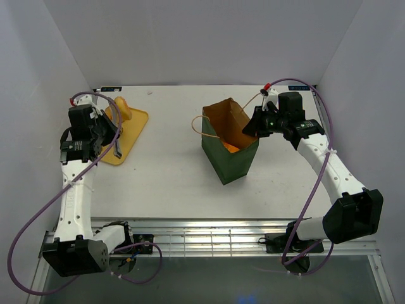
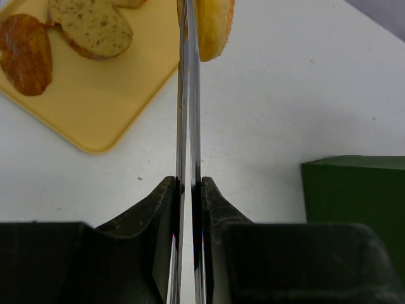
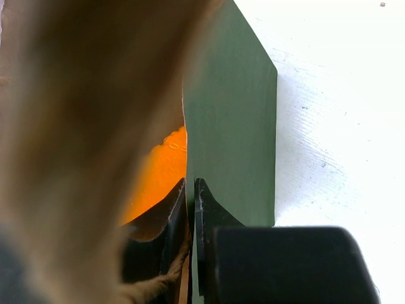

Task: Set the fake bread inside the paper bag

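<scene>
- Shows left gripper [image 2: 188, 190] clamped on metal tongs [image 2: 188, 95] near table's [image 1: 171, 183] far-left corner.
- Shows golden fake bread [image 2: 215, 28] nipped at tong tips, long axis along the tongs, above yellow tray [image 2: 107, 107].
- Shows paper bag [image 1: 231, 158] upright mid-table, mouth up, wall pinched by right gripper [image 3: 192, 196].

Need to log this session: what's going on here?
The left gripper is shut on metal tongs, which pinch a golden bread piece at the yellow tray. The right gripper pinches the rim of the green paper bag. An orange piece already lies inside; other bread sits on the tray.
</scene>
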Action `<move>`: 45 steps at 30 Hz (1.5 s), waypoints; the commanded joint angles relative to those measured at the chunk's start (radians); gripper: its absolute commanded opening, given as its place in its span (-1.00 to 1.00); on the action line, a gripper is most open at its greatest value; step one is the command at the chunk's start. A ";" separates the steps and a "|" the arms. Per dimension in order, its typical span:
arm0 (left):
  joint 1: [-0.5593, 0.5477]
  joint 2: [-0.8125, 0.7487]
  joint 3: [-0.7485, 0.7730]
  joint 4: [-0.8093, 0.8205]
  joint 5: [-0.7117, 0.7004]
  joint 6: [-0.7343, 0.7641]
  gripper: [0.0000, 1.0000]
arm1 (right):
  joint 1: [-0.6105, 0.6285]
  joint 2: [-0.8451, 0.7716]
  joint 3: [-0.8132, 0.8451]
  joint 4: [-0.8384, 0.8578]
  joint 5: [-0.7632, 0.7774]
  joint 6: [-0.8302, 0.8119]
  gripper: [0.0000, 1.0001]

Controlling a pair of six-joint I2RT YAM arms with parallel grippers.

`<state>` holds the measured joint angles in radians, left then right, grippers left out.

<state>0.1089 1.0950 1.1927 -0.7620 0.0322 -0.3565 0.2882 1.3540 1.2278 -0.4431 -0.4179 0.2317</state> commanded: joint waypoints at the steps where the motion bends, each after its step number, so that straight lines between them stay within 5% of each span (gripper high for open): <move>1: -0.014 -0.021 0.068 0.033 0.112 -0.051 -1.00 | 0.000 -0.023 0.021 -0.006 0.008 -0.009 -0.73; 24: -0.144 0.048 0.324 0.181 0.438 -0.243 -1.00 | 0.000 0.019 0.061 -0.036 0.041 -0.005 -0.73; 31: -0.215 0.026 0.251 0.302 0.606 -0.340 -1.00 | 0.000 0.020 0.076 -0.048 0.057 0.008 -0.73; 45: -0.334 -0.049 0.059 0.454 0.686 -0.426 -1.00 | 0.000 -0.007 0.044 -0.046 0.080 0.043 -0.73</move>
<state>-0.2039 1.0733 1.2758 -0.3923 0.6762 -0.7544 0.2882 1.3716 1.2610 -0.4820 -0.3496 0.2626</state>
